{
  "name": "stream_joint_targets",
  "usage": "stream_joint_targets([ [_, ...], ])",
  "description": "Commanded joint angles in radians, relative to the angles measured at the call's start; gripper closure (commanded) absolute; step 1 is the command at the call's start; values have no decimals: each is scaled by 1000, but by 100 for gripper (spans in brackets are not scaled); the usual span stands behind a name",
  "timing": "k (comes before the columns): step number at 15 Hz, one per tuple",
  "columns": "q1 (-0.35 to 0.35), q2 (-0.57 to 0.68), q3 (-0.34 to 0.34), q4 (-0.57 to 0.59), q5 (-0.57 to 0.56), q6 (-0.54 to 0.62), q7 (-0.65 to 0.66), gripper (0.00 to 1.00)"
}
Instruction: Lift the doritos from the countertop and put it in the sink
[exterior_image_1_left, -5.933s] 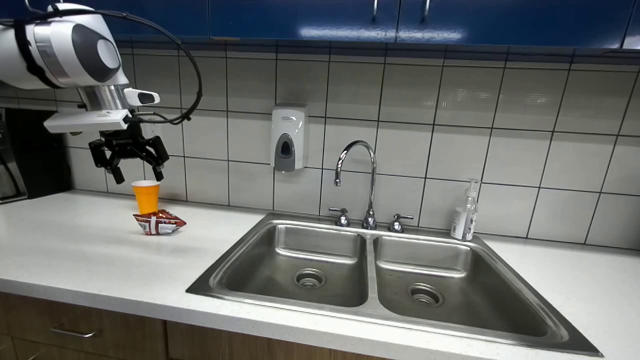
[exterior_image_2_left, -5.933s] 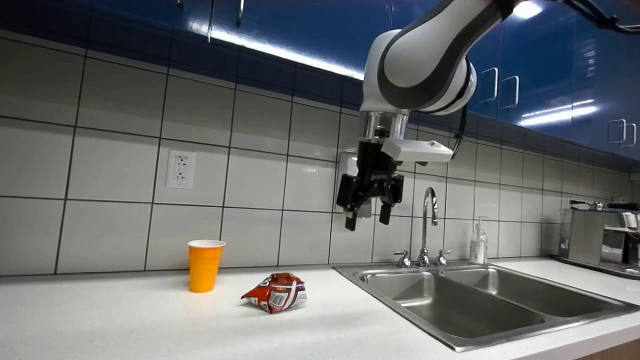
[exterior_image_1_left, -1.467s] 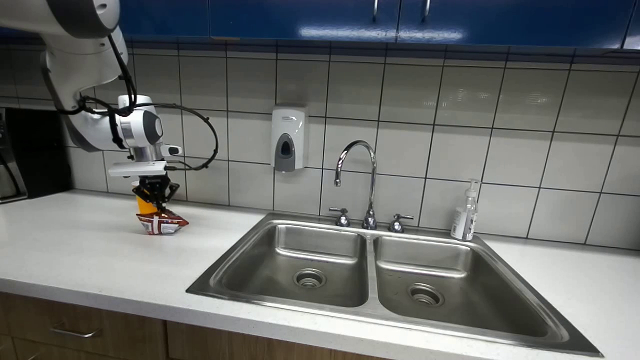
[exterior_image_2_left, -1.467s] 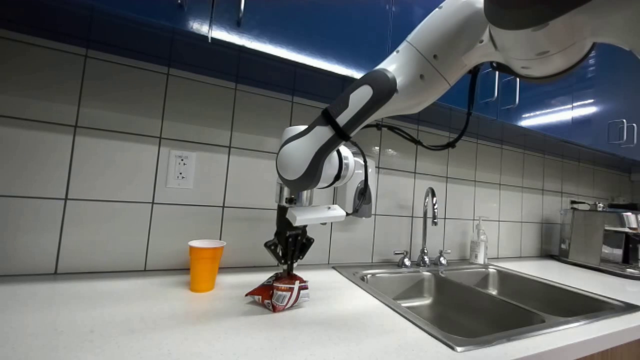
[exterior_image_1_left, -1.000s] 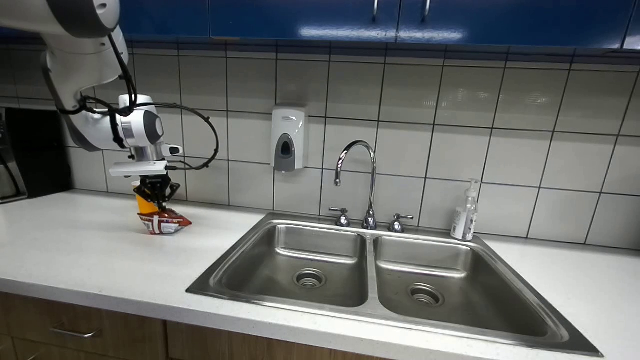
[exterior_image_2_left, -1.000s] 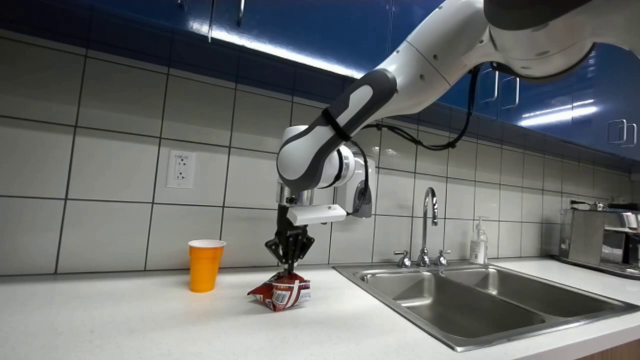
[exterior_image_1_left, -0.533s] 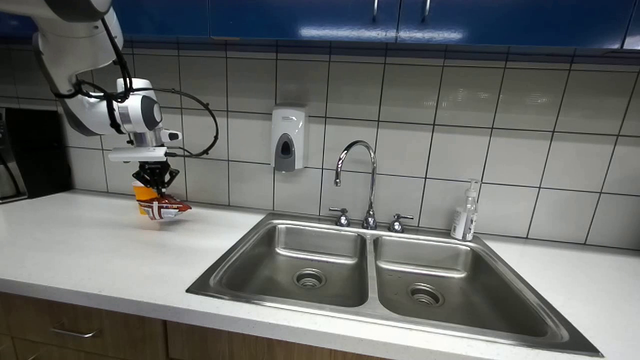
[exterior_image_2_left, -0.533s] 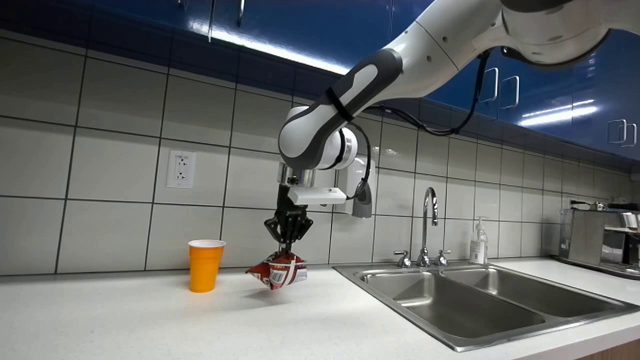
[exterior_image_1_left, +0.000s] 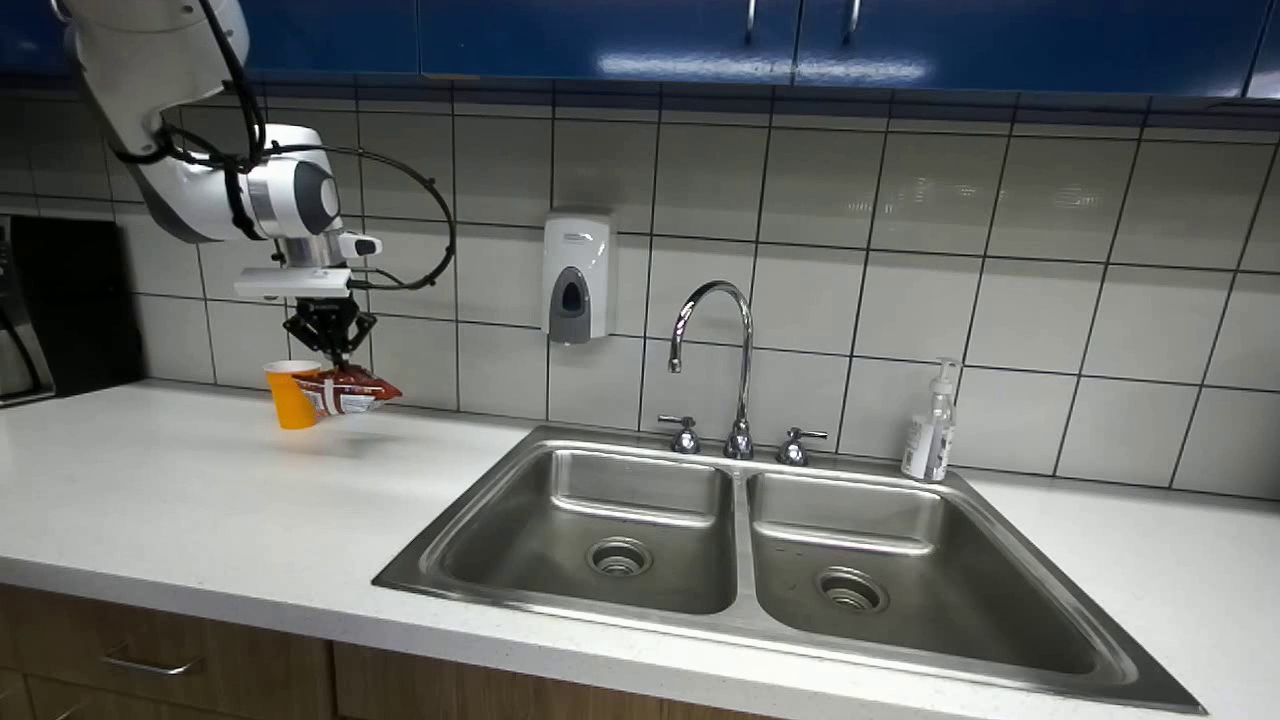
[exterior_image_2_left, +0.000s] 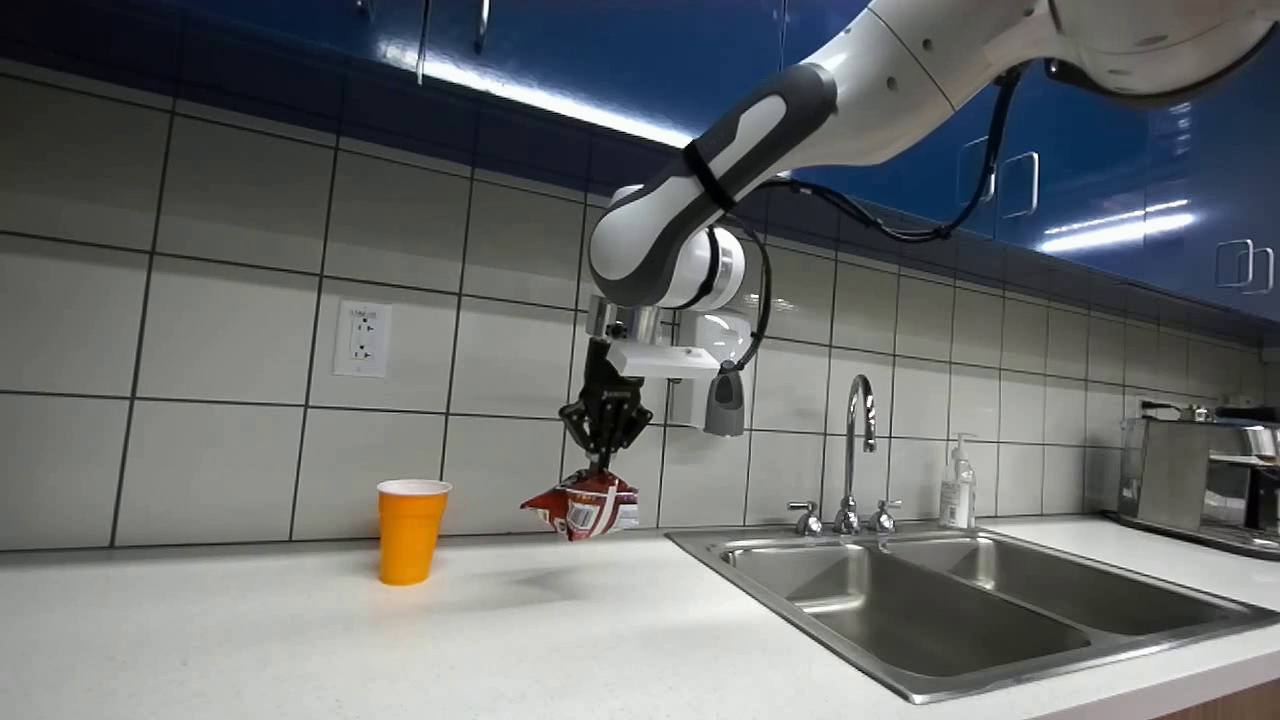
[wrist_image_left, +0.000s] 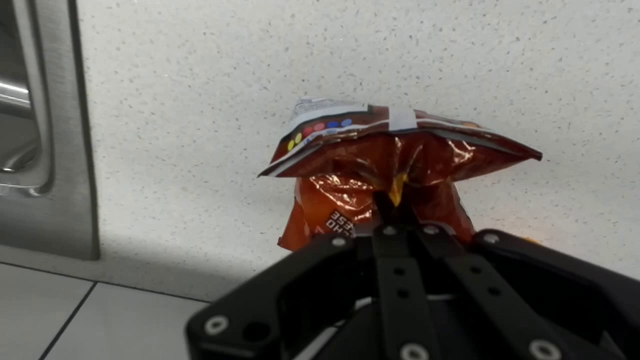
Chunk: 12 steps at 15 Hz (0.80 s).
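My gripper, jaws nearly together, pinches the Doritos bag, suspended above the countertop. In the wrist view the sink lies left (roughly along the bag's long axis); I judge lateral traverse appropriate.

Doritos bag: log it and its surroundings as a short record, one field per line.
Item: red Doritos bag
Held by: jaws, shut on the bag's top
Position: above the countertop, not touching it
Destination: two-basin sink; bag not yet in it
Nearby: orange cup, upright on the countertop
At sink's back edge: chrome faucet, pump bottle
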Motion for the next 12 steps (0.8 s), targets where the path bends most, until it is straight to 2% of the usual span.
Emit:
stream_joint_targets([
  [1, -46, -79, -10, -75, 26, -2, -59, 100],
  [12, -182, -149, -72, -153, 68, 5, -195, 100],
])
